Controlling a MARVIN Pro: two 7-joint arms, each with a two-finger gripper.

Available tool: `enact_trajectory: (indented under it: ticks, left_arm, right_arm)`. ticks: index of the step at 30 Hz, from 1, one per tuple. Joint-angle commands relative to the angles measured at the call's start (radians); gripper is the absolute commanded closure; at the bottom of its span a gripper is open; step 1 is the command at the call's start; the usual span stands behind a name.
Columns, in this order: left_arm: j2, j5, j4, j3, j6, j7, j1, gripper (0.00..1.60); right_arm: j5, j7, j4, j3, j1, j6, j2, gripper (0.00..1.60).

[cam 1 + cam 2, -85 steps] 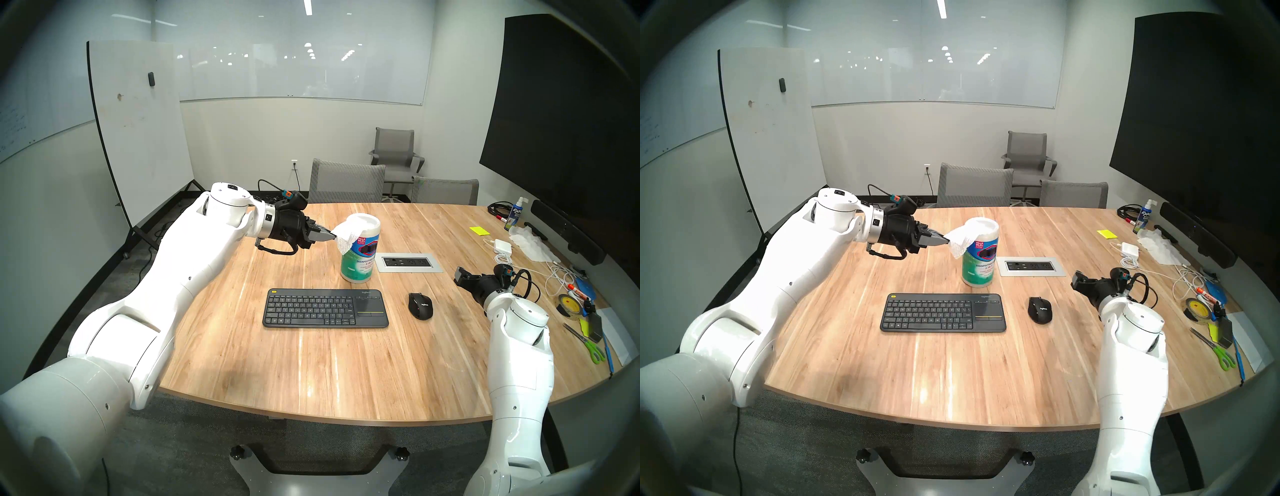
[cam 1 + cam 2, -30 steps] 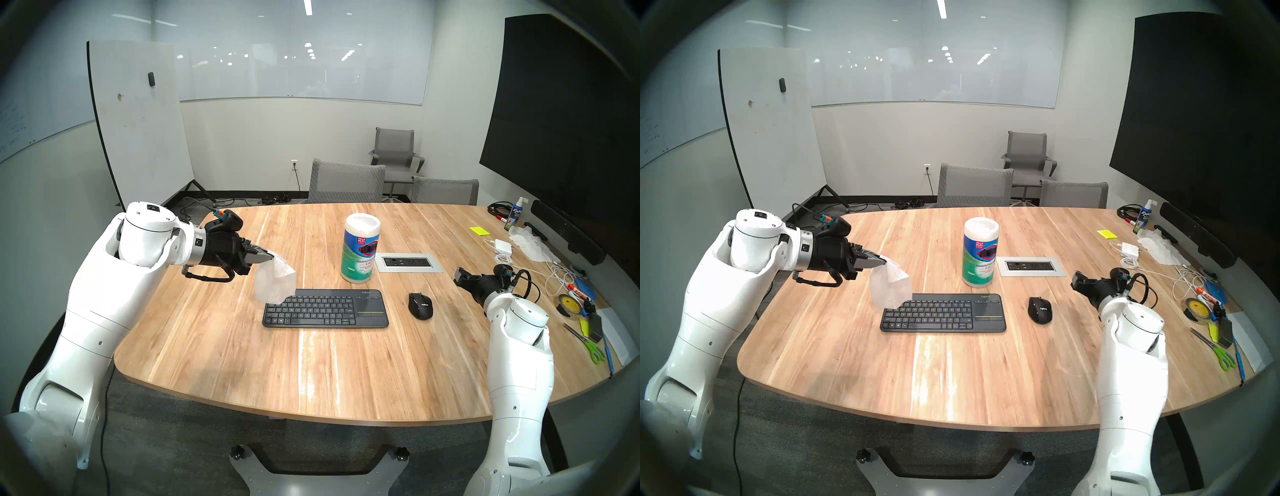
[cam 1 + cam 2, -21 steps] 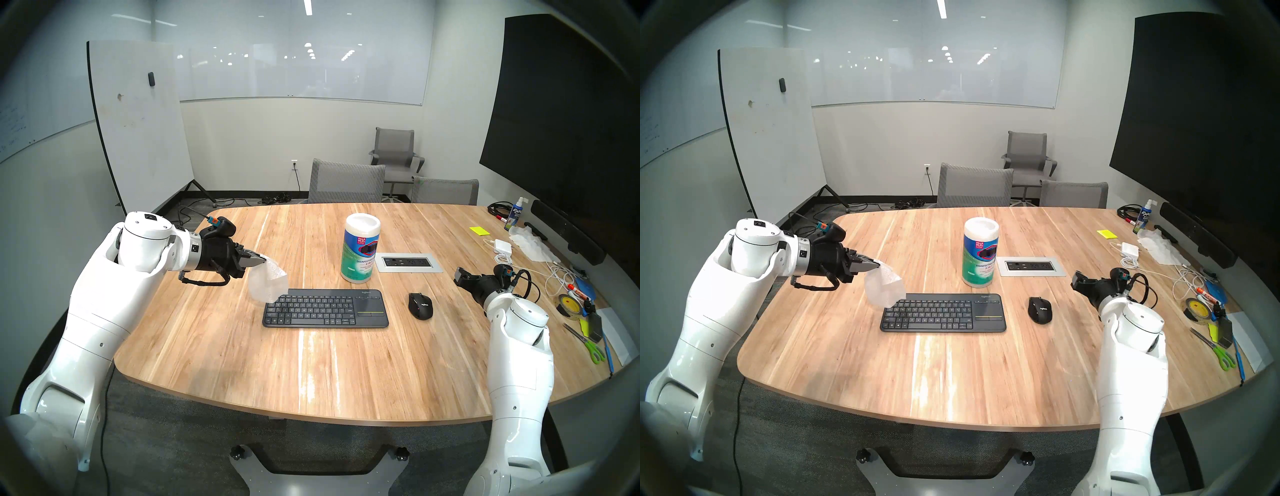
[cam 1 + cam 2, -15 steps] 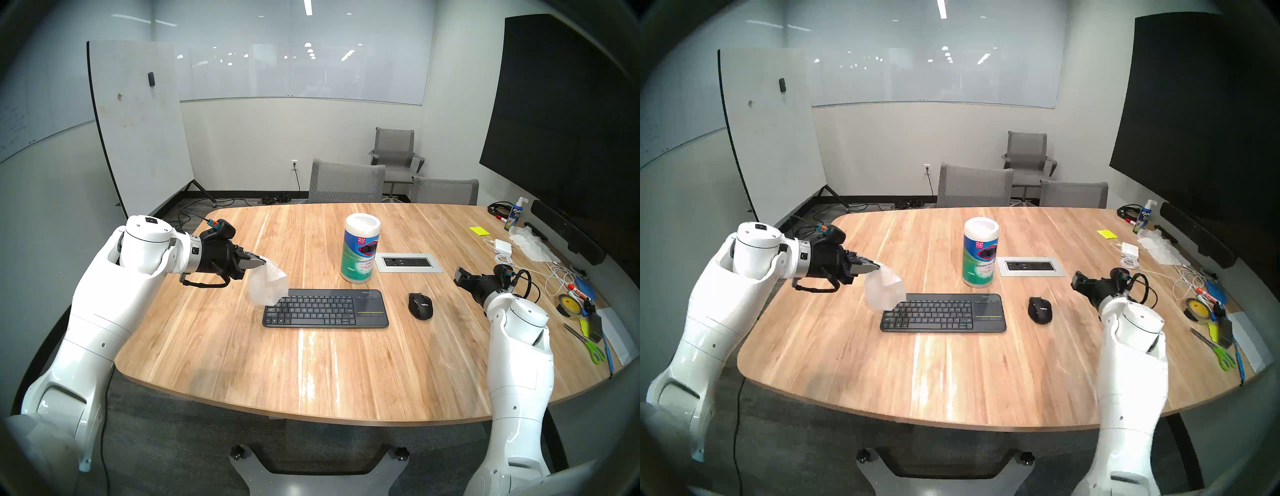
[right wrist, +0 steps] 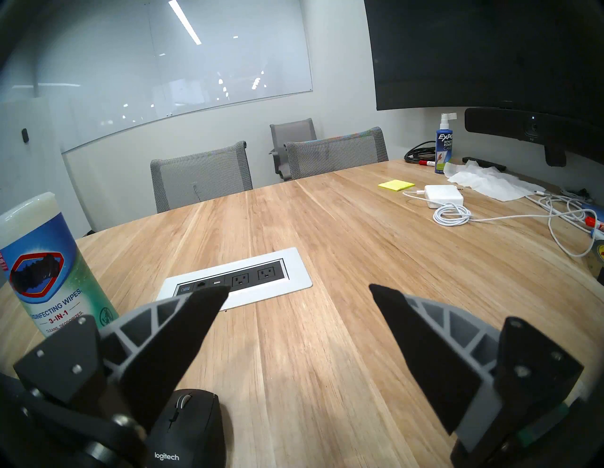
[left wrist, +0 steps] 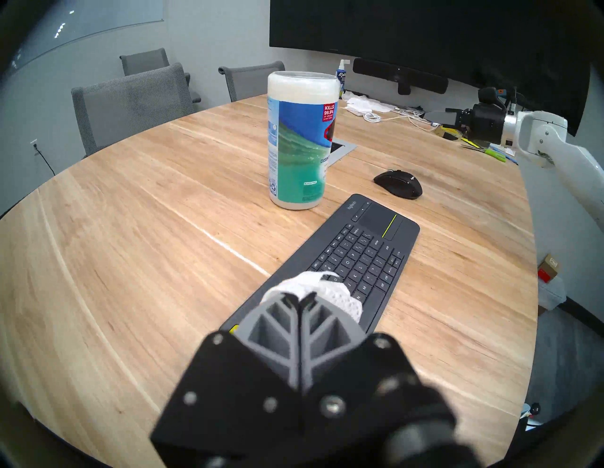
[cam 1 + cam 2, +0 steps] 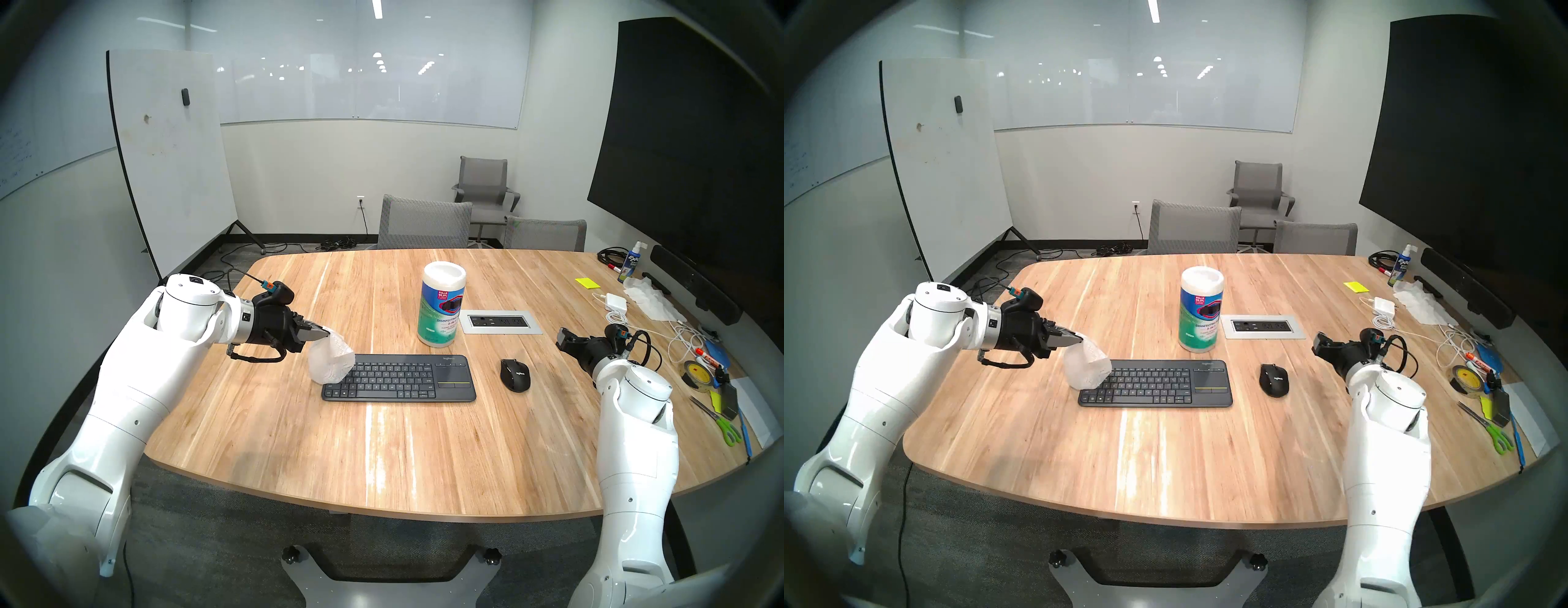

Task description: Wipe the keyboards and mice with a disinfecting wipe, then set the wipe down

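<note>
- left gripper (image 7: 327, 336): jaws pressed together, pinching the top of the wipe (image 7: 331, 360); angled down toward the keyboard's left end.
- wipe hangs bunched below the fingertips, lower edge draped on the keyboard's (image 7: 399, 378) far-left corner keys; wrist view shows it lying on the keys just past the fingers (image 6: 327, 323).
- keyboard lies flat mid-table, long side parallel to the table's (image 7: 382, 458) near edge, touchpad end to the right.
- mouse (image 7: 514, 374) sits on the table just right of the keyboard, apart from it, untouched.
- right gripper (image 5: 299, 292): jaws spread wide, holding nothing, hovering above the table near the right edge; mouse (image 5: 186, 428) shows low in its wrist view beside the left finger.
- wipes canister (image 7: 441, 310) upright behind the keyboard; 1 power outlet plate (image 7: 500, 321) right of it.
- clutter along the right edge: charger (image 7: 616, 301), tissues (image 7: 653, 302), spray bottle (image 7: 632, 262), scissors (image 7: 721, 422).
</note>
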Motion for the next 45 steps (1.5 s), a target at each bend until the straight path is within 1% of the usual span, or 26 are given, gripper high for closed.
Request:
enact_trajectory:
  ticks: [1,6,16,21,24,27,36,40,45]
  left_arm:
    - [-0.012,0.001,0.001,-0.004,-0.009,0.007,-0.030,1.60]
    - [-0.023,-0.002,0.008,0.007,-0.012,0.003,-0.029,1.60]
    - [-0.050,-0.004,0.018,0.049,-0.005,0.003,-0.020,1.60]
    - [-0.047,-0.007,0.018,0.056,0.005,0.002,-0.020,1.60]
    - [-0.043,-0.009,0.021,0.057,0.034,0.005,-0.020,1.60]
    - [-0.044,-0.008,0.028,0.057,0.046,0.007,-0.021,1.60]
    - [-0.047,-0.002,0.044,0.067,0.064,0.004,-0.027,1.60]
    - [-0.048,-0.002,0.057,0.071,0.065,0.001,-0.027,1.60]
    - [-0.046,0.007,0.077,0.082,0.048,-0.004,-0.027,1.60]
  right_arm:
    - [0.001,-0.002,-0.023,-0.001,0.011,-0.003,0.001,0.00]
    - [0.001,-0.002,-0.023,-0.001,0.011,-0.003,0.001,0.00]
    - [0.001,-0.002,-0.023,-0.001,0.011,-0.002,0.001,0.00]
    - [0.001,-0.003,-0.023,-0.001,0.011,-0.002,0.001,0.00]
    - [0.001,-0.003,-0.023,-0.001,0.011,-0.002,0.001,0.00]
    - [0.001,-0.003,-0.023,-0.001,0.011,-0.002,0.001,0.00]
    - [0.001,-0.003,-0.023,-0.001,0.011,-0.002,0.001,0.00]
    - [0.001,-0.003,-0.023,-0.001,0.011,-0.002,0.001,0.00]
    - [0.001,-0.003,-0.023,-0.001,0.011,-0.002,0.001,0.00]
